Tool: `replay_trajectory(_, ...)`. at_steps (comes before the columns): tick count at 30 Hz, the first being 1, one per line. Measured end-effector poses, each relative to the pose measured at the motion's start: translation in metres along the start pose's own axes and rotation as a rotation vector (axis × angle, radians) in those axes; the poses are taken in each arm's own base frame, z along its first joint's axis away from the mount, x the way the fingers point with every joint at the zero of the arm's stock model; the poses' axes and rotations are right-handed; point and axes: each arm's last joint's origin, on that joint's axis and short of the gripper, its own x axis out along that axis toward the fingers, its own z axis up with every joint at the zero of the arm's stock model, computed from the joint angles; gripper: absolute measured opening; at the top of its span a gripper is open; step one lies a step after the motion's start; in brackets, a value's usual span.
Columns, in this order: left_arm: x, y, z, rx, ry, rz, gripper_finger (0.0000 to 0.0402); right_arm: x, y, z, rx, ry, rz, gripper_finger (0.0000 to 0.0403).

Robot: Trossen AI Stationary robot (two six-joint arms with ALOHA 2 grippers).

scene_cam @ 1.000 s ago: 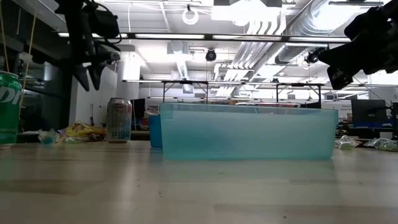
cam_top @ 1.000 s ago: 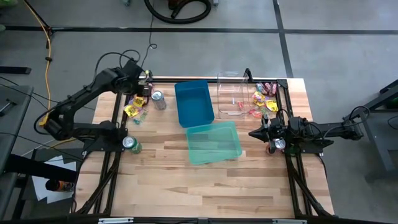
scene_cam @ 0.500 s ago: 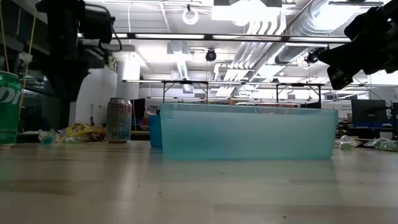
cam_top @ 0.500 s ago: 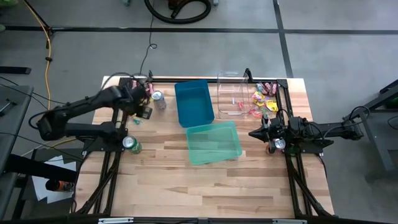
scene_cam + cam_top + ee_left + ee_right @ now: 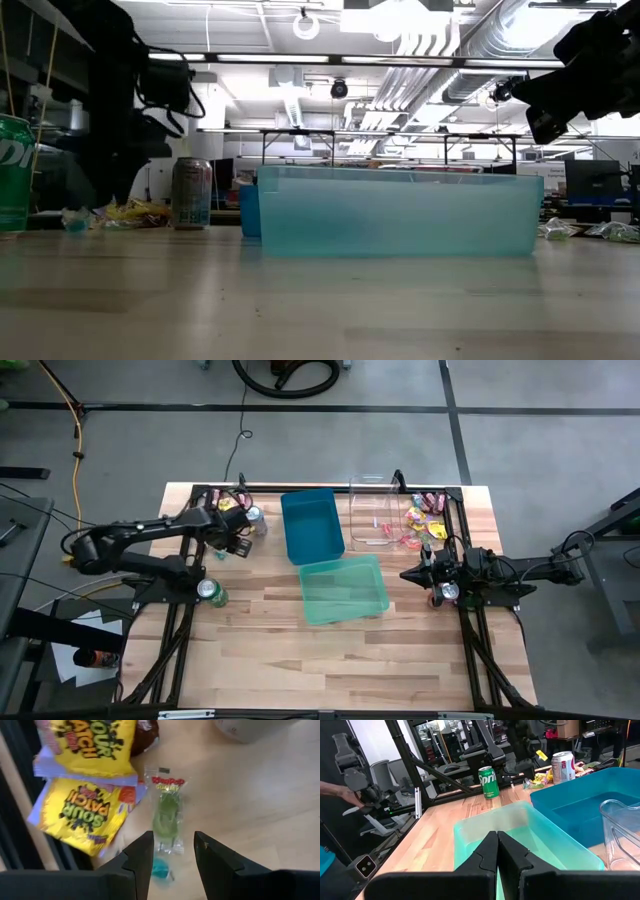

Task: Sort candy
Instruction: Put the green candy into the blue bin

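At the far left corner of the table (image 5: 270, 620), the left gripper (image 5: 173, 851) is low over a small heap of candy, and its two fingers stand apart on either side of a green ring lollipop (image 5: 167, 815) in a clear wrapper; they do not seem to press it yet, so I judge it is released and only about to take. Just beside the lollipop lie two yellow Sour Patch packets (image 5: 82, 812), one partly over the other, and a silver can (image 5: 254, 517) stands near. The first danger is that the fingers close on the thin edge of the wrapper only, so the sweet slides out when the arm lifts. The second is that a finger catches the corner of the nearest yellow packet and drags it along, so that two kinds go into one bin. A careless sweep may also knock the silver can, or the green can (image 5: 209, 591) which stands at the near side of the arm. More candy (image 5: 425, 520) lies at the far right corner, beside the clear container (image 5: 375, 510), with the dark blue bin (image 5: 312, 525) and the pale teal bin (image 5: 345, 590) in the middle. The right gripper (image 5: 496, 851) is clenched on nothing and waits above the right edge, so it should not disturb.
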Motion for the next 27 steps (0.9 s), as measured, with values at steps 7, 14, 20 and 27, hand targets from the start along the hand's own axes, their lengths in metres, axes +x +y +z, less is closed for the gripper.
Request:
replay_trajectory(7,0.022,-0.005,0.005,-0.005,0.084,0.085,0.0128,0.0,0.0,0.0,0.0,0.0,0.0,0.0)
replay_trajectory(14,0.038,-0.011,0.008,0.013,0.121,0.115,0.0128,0.0,0.0,0.0,0.0,0.0,0.0,0.0)
replay_trajectory(20,0.041,-0.014,0.01,0.067,0.131,0.092,0.0104,0.0,0.0,0.0,0.0,0.0,0.0,0.0)
replay_trajectory(27,0.022,-0.008,0.007,0.073,0.098,-0.015,0.001,0.0,0.0,0.0,0.0,0.0,0.0,0.0)
